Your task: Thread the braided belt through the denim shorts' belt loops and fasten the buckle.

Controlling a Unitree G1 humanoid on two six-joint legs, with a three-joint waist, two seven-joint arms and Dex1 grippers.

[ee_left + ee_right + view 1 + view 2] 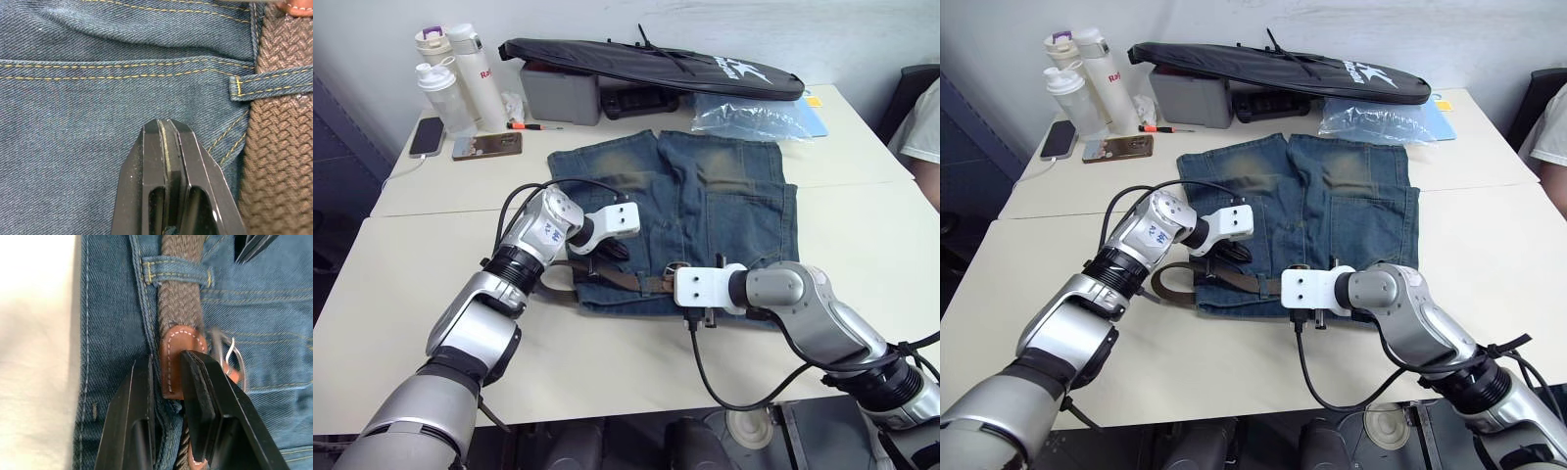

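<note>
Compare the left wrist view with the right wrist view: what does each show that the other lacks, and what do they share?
Left wrist only: the left hand close up, fingers pressed together over bare denim beside the belt.

Right wrist only: the right hand around the reddish leather tip, the silver buckle right beside it, and the pale tabletop.

Both: the denim shorts, the braided belt lying along the waistband, passing under a belt loop.

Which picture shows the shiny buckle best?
The right wrist view: the buckle lies close up on the denim shorts, beside the belt's leather tip between the right gripper fingers. In the head views it is a tiny glint. The left wrist view shows braided belt, no buckle.
</note>
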